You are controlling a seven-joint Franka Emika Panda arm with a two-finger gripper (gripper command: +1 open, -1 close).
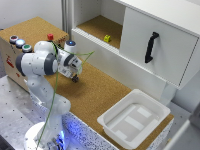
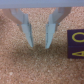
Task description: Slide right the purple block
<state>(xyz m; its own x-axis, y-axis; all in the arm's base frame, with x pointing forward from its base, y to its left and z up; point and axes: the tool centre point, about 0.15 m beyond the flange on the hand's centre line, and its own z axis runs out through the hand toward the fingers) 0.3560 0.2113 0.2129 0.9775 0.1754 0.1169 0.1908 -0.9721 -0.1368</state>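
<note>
The purple block shows in the wrist view as a dark purple face with yellow markings, cut off by the frame edge. It rests on the cork surface just outside one of my fingers, not between them. My gripper is open, pointing down close to the cork, with only bare cork in the gap. In the exterior view the gripper hangs low over the cork table near its left part. I cannot make out the block there.
A small red block sits on top of the wooden box at the left. A yellow block lies in the open cabinet shelf. The white cabinet door has a black handle. A white bin stands at the front right, coloured buttons at the left.
</note>
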